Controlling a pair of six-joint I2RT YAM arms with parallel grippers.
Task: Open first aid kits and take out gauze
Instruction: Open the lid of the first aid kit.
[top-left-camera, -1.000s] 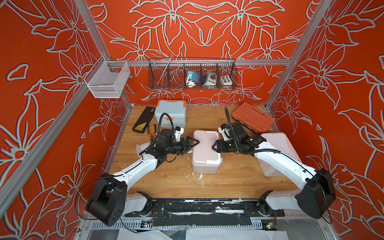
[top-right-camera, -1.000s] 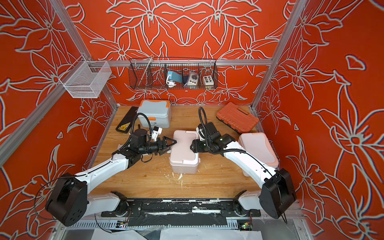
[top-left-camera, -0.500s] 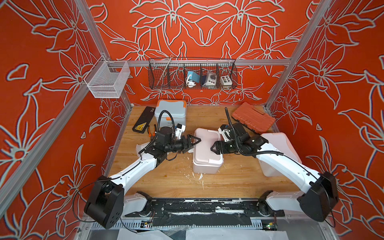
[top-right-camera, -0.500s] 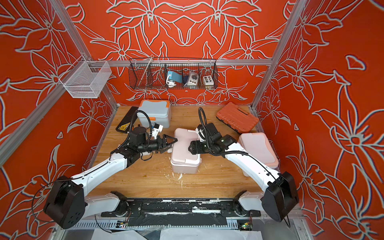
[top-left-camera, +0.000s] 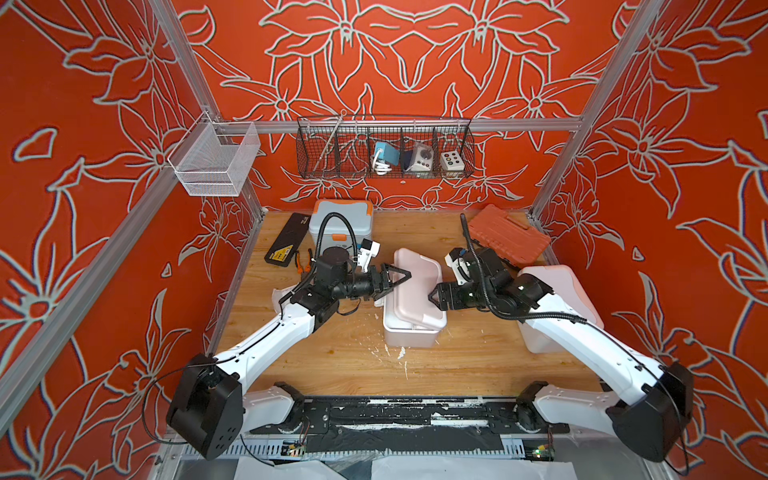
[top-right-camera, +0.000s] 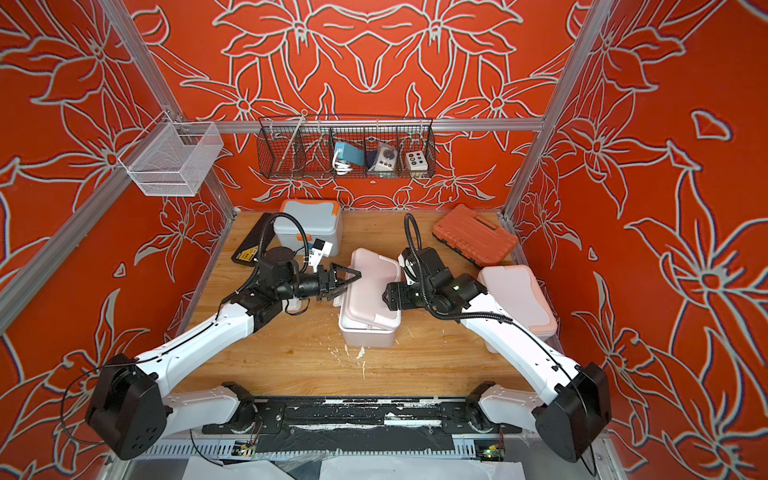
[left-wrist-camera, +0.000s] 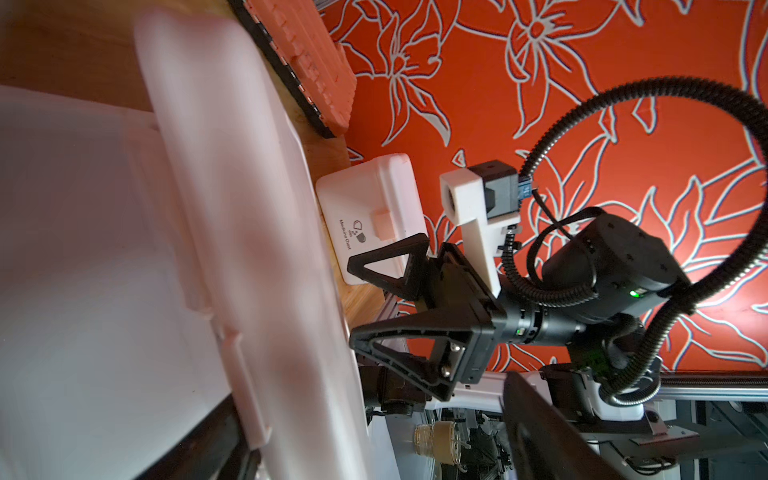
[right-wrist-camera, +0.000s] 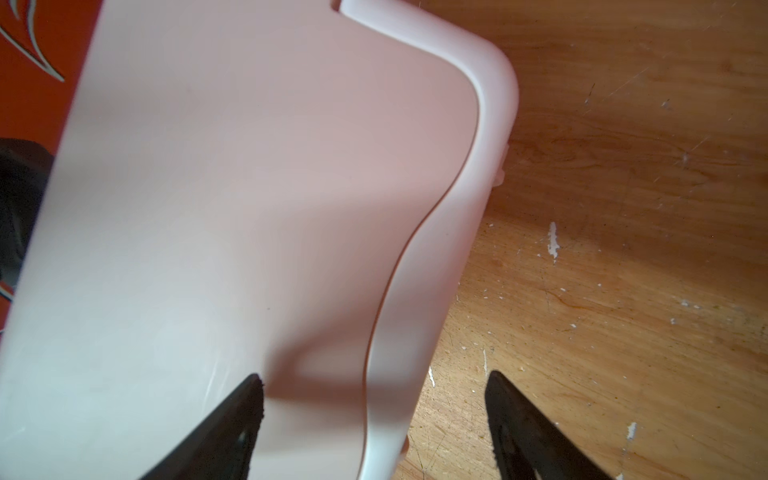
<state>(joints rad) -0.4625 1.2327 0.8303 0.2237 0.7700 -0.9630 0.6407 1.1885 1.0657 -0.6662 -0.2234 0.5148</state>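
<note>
The pale pink first aid kit (top-left-camera: 409, 328) (top-right-camera: 365, 332) stands mid-table with its lid (top-left-camera: 415, 286) (left-wrist-camera: 232, 208) (right-wrist-camera: 208, 208) tilted up. My left gripper (top-left-camera: 397, 277) (top-right-camera: 351, 277) (left-wrist-camera: 374, 457) is open, with the lid's left edge between its fingers. At the lid's right edge my right gripper (top-left-camera: 432, 296) (top-right-camera: 384, 296) (left-wrist-camera: 352, 300) (right-wrist-camera: 374, 390) is open, straddling the rim without gripping. The blue-grey kit (top-left-camera: 340, 220) (top-right-camera: 309, 222) stands shut at the back. The white and peach kit (top-left-camera: 561, 291) (top-right-camera: 519, 299) (left-wrist-camera: 370, 208) stands shut at the right. No gauze shows; the pink kit's inside is hidden.
An orange-red tool case (top-left-camera: 507, 235) (top-right-camera: 473, 237) lies at the back right, and a flat black case (top-left-camera: 286, 241) at the back left. A flat white piece (top-left-camera: 277, 296) shows partly under my left arm. Wire baskets (top-left-camera: 384, 147) hang on the back wall.
The right gripper has opened wide at the lid's right edge. The pink lid has tilted up further. The left gripper has moved right onto the lid's left edge.
</note>
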